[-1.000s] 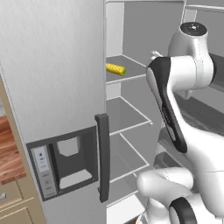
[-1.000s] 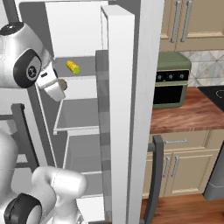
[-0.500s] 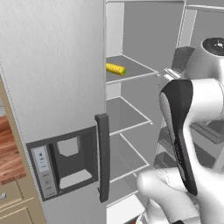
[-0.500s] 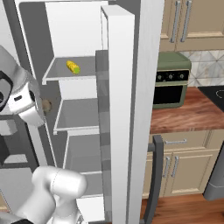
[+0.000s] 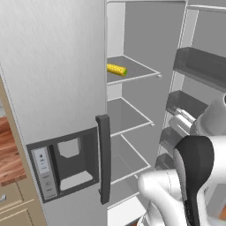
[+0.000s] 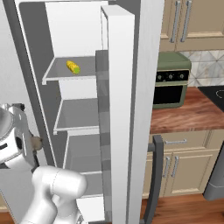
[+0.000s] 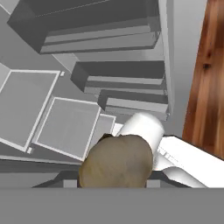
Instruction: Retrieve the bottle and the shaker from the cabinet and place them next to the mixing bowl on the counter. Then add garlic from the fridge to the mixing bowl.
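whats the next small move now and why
Probably carry the garlic clear of the open fridge toward the counter. The gripper is shut on the tan bulb, with the fridge's door bins ahead of the hand; the bowl is out of view.

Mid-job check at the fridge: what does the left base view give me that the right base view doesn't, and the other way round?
Left base view: the water dispenser panel in the closed door, and the dark door bins of the open door. Right base view: the green toaster oven on the counter, tan wall cabinets, and a tan lump, likely the garlic, at the gripper. Both: the open fridge, its white shelves, and a yellow corn cob on the upper shelf.
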